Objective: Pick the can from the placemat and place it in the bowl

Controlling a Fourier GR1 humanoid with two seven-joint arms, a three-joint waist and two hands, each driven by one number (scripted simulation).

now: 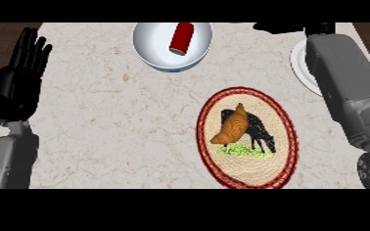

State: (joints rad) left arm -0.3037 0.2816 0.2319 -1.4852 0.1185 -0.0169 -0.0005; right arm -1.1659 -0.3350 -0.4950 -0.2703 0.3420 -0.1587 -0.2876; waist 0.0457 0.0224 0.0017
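A red can point(182, 38) lies tilted inside the white bowl point(153, 49) at the counter's far middle. The oval woven placemat point(247, 138), red-rimmed with a dark animal on it, lies at the right of centre with a croissant on it. My right forearm reaches up the right side; its black hand point(283, 27) shows at the top right, to the right of the bowl and apart from the can, its fingers mostly cut off by the picture's edge. My left hand point(23, 73) rests open at the left edge, fingers up.
A white plate point(298, 67) lies at the right edge, partly hidden under my right forearm. The marble counter point(108, 122) ends in dark wood at the far corners.
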